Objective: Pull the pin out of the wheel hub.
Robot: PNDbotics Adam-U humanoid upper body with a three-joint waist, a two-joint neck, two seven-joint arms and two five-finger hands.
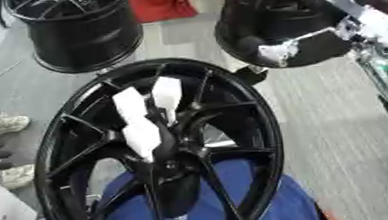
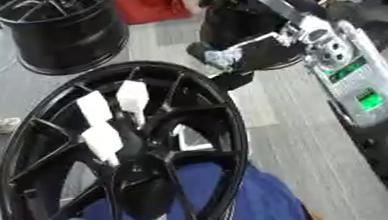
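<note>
1. Left hand (image 1: 150,121): off at the left edge of view, clear of the black wheel (image 1: 249,102); nothing visibly held.
2. Wheel hub lies face up on a blue cloth (image 1: 268,211); judged heavy, rigid, unlikely to shift.
3. Pin: cannot be made out; presumably small, smooth metal, best pinched at its exposed head.
4. Right hand (image 2: 254,51): raised well apart, finger state cannot be told.
</note>
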